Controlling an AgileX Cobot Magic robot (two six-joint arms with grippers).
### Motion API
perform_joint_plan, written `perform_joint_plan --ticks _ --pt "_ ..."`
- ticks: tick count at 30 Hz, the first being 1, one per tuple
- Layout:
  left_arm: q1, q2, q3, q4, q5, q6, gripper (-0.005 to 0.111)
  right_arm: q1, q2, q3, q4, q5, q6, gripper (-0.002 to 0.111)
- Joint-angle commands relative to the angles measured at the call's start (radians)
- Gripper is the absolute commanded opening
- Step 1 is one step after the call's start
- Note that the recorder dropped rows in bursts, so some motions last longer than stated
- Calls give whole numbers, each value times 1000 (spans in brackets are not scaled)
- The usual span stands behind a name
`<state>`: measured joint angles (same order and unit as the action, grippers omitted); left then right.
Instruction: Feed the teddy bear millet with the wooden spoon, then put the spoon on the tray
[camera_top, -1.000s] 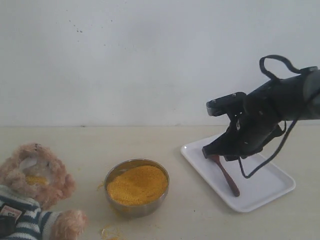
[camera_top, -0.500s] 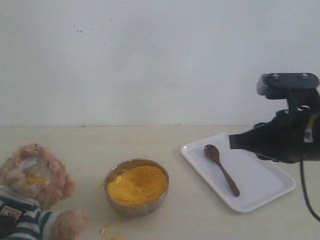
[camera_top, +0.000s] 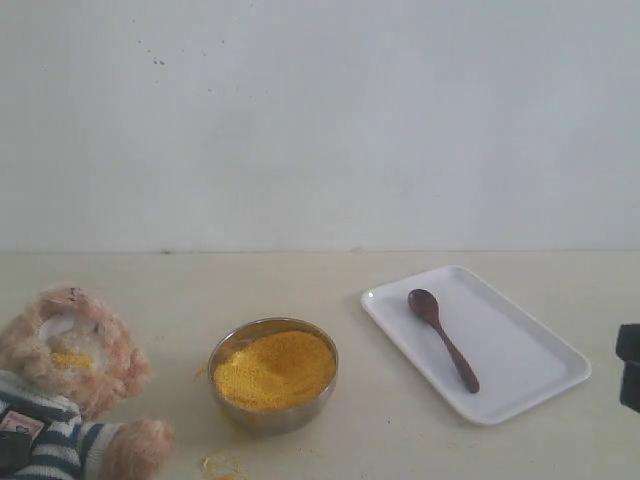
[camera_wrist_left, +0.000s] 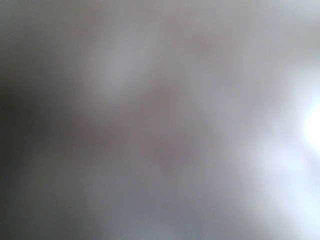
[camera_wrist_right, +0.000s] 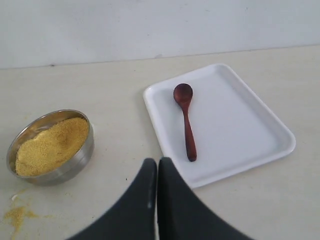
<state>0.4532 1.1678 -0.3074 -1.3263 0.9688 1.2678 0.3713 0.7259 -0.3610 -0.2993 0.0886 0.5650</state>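
The teddy bear (camera_top: 75, 375) sits at the table's front left with yellow grain on its muzzle. The millet (camera_top: 273, 368) (camera_wrist_right: 50, 146) fills a steel bowl (camera_top: 275, 418) (camera_wrist_right: 75, 167) at the middle. The wooden spoon (camera_top: 443, 340) (camera_wrist_right: 186, 122) lies flat on the white tray (camera_top: 520, 355) (camera_wrist_right: 240, 125), its oval bowl toward the back wall. My right gripper (camera_wrist_right: 157, 162) is shut and empty, held high and well off to the right of the tray, apart from the spoon. Only a dark sliver of the right arm (camera_top: 630, 370) shows in the exterior view. The left wrist view is a grey blur.
Spilled millet crumbs (camera_top: 215, 463) (camera_wrist_right: 15, 215) lie on the table in front of the bowl. A plain white wall rises behind the table.
My right arm has pulled back from over the tray to the right, nearly out of the exterior view. Its jaws have closed. The spoon stays lying on the tray.
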Motion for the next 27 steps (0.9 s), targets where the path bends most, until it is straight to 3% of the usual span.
perform_joint_plan --ticks 1,18,27 --pt "1 -7 2 -19 13 5 4 -3 -121 78 3 10 5 0" --pt "1 -7 2 -19 14 5 4 4 -210 221 5 13 5 0" --pt "1 -7 2 -19 14 5 4 10 -433 221 3 13 5 0"
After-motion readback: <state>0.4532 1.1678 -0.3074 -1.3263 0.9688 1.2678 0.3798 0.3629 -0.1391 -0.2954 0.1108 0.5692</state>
